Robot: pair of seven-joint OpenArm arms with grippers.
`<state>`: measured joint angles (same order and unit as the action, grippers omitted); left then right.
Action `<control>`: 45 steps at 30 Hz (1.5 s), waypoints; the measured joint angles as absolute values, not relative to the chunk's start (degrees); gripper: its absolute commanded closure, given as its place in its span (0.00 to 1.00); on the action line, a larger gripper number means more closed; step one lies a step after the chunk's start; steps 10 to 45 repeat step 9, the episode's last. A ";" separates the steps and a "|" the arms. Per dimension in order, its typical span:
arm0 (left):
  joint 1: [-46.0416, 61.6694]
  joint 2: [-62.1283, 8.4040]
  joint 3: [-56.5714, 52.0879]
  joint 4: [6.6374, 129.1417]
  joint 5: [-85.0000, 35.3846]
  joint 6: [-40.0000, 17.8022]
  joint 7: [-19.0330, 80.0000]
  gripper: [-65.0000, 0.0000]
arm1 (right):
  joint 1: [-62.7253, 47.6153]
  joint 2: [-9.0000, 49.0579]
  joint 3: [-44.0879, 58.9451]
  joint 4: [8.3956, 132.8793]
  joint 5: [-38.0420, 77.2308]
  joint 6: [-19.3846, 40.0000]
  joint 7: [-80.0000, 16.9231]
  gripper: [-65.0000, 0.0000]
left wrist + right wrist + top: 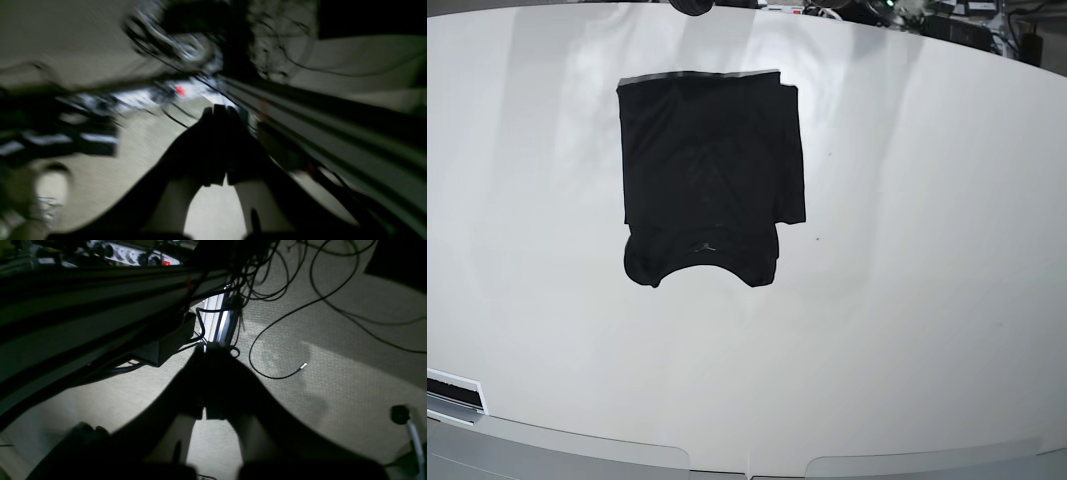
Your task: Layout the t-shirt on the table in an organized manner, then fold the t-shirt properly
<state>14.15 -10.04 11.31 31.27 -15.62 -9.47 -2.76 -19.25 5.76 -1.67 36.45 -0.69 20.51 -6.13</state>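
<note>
While flat on the table (927,250), t-shirt (710,170) lengthwise, neckline nearest the camera.

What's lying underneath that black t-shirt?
The t-shirt lies folded on the white table, which shows bare all around it. Whatever the cloth covers, including its folded-under parts, is hidden.

Glossy white table (927,300); folded black t-shirt (710,160) lies flat on it
</note>
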 measured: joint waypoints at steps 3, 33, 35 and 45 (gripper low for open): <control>13.39 -10.72 17.37 30.02 -17.15 -9.06 -2.50 1.00 | -19.97 4.23 -1.67 36.34 -4.58 18.57 -4.38 1.00; 11.53 -10.59 24.77 30.00 -17.23 -5.98 -3.53 1.00 | -19.70 3.49 -1.74 36.36 -4.75 20.27 -3.86 1.00; 11.53 -10.59 24.77 30.00 -17.23 -5.98 -3.53 1.00 | -19.70 3.49 -1.74 36.36 -4.75 20.27 -3.86 1.00; 11.53 -10.59 24.77 30.00 -17.23 -5.98 -3.53 1.00 | -19.70 3.49 -1.74 36.36 -4.75 20.27 -3.86 1.00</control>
